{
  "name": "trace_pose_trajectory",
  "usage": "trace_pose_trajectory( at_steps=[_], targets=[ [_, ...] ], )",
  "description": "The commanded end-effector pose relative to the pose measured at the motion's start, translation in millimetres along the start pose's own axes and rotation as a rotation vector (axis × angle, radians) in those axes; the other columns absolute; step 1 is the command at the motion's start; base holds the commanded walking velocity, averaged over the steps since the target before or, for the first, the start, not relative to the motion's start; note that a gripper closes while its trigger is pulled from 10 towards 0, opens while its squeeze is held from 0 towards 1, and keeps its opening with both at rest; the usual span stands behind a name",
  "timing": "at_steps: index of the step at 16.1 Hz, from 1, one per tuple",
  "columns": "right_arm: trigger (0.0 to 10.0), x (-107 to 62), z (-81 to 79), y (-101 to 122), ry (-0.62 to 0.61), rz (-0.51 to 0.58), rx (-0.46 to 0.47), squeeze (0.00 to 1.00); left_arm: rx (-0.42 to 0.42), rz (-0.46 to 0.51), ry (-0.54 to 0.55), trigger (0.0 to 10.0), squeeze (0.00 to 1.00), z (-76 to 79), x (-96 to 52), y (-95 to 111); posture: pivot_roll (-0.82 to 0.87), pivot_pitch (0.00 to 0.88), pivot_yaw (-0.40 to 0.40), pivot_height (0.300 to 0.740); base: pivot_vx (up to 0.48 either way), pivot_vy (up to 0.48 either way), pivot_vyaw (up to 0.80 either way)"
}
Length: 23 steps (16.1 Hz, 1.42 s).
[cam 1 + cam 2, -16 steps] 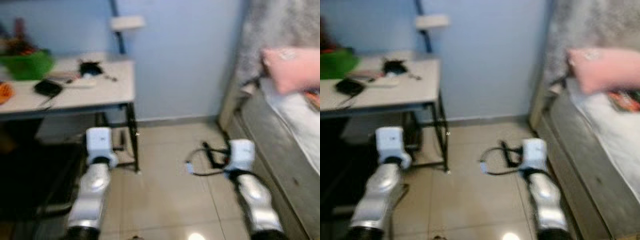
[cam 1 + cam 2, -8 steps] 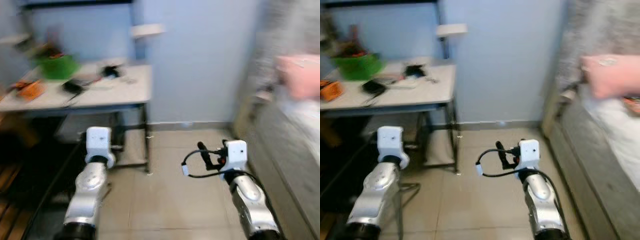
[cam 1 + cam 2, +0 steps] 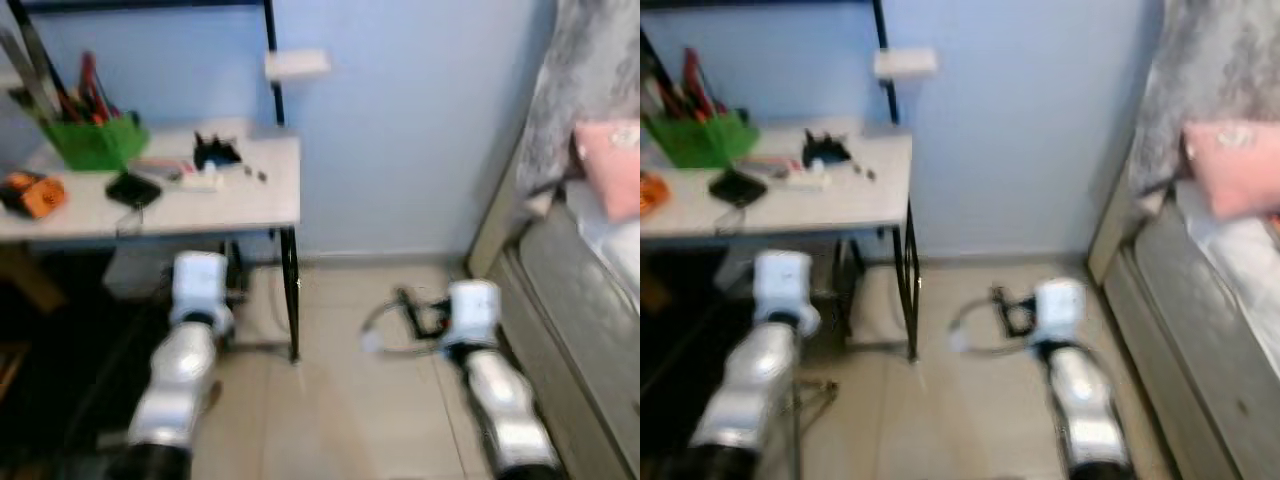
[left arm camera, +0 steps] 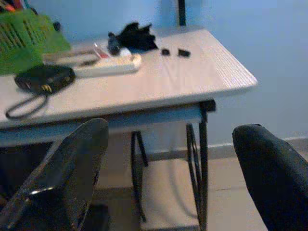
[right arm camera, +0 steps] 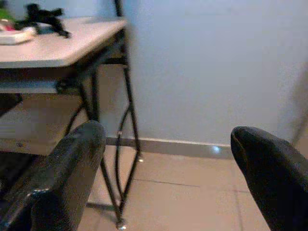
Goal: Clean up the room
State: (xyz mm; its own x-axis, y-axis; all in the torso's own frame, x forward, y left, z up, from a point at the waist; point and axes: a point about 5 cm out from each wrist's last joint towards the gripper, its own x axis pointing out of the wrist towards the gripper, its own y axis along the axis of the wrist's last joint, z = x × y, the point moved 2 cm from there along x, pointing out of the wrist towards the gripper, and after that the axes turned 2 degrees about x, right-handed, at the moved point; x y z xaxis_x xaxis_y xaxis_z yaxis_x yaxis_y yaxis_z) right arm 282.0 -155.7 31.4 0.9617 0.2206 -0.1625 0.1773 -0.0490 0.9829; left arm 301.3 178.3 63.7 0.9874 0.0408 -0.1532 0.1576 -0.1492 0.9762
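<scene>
Currently, view: blurred head pictures; the robot faces a blue wall between a table (image 3: 250,205) on its left and a bed (image 3: 585,310) on its right.
Risk 1: the table's thin black leg (image 3: 292,300) stands just ahead of the left arm; a forward swing or step could knock it and shake the clutter off.
Risk 2: a loose black cable (image 3: 400,320) loops beside the right wrist; it could snag on the table frame or the bed edge.
Risk 3: the blur makes small items hard to place, so a reach now could miss or sweep them off the edge.
Left claw (image 4: 173,178): spread wide, 2 black fingers well apart, holding nothing, touching nothing; it is low in front of the table, pointing at the table edge.
Right claw (image 5: 168,178): likewise released and wide, empty, over the tiled floor (image 5: 192,202), pointing at the wall base beside the table leg.
Task's things: clutter lies on the table: a green basket (image 3: 95,140) with tools standing in it, an orange object (image 3: 35,193), a black pouch (image 4: 44,78) with a strap, a white power strip (image 4: 108,65), a black bundle (image 4: 132,37) and 2 small dark bits (image 4: 173,52).
Bed: a pink pillow (image 3: 610,165) rests on it.
Stage: cannot be settled from this moment.
</scene>
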Motion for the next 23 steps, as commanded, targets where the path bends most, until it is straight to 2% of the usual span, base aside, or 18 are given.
trace_pose_trajectory(
  at_steps=[1,4,6,7,10,20,22,23],
  targets=[
    [10.0,-1.1,9.1,4,-0.022,0.011,-0.021,0.00,-0.012,0.005,-0.023,10.0,0.00,9.1,0.5,1,-0.15,0.000,0.065,0.740,0.465,0.000,0.00],
    [10.0,-2.0,10.3,3,-0.027,0.008,-0.022,0.00,-0.023,-0.010,-0.032,10.0,0.00,11.2,0.1,-2,-0.15,0.000,0.067,0.740,0.300,0.000,0.00],
    [10.0,-6.6,20.3,-4,-0.088,-0.041,-0.067,0.00,-0.058,-0.031,-0.065,10.0,0.00,16.2,-12.4,-15,-0.15,0.000,0.064,0.740,0.000,0.000,0.00],
    [10.0,-10.3,23.7,-7,-0.101,-0.046,-0.049,0.00,-0.067,-0.035,-0.087,10.0,0.00,19.2,-17.4,-19,-0.15,0.000,0.064,0.740,0.000,0.000,0.00],
    [10.0,-9.3,22.2,-11,-0.114,-0.076,-0.066,0.00,-0.072,-0.012,-0.097,10.0,0.00,20.2,-12.9,-14,-0.15,0.000,0.064,0.740,0.000,0.000,0.00],
    [10.0,-9.3,22.2,-11,-0.114,-0.076,-0.066,0.00,-0.072,-0.012,-0.097,10.0,0.00,20.2,-12.9,-14,-0.15,0.000,0.064,0.740,0.000,0.000,0.00],
    [10.0,6.6,16.6,0,-0.108,-0.037,-0.014,0.00,-0.008,-0.037,-0.159,10.0,0.00,37.0,3.4,-15,-0.18,0.000,0.078,0.740,0.000,0.000,0.00],
    [10.0,7.8,13.0,-2,-0.102,-0.043,-0.005,0.00,0.035,-0.032,-0.185,10.0,0.00,38.7,6.5,-13,-0.19,0.000,0.087,0.740,0.000,0.000,0.00]
  ],
)
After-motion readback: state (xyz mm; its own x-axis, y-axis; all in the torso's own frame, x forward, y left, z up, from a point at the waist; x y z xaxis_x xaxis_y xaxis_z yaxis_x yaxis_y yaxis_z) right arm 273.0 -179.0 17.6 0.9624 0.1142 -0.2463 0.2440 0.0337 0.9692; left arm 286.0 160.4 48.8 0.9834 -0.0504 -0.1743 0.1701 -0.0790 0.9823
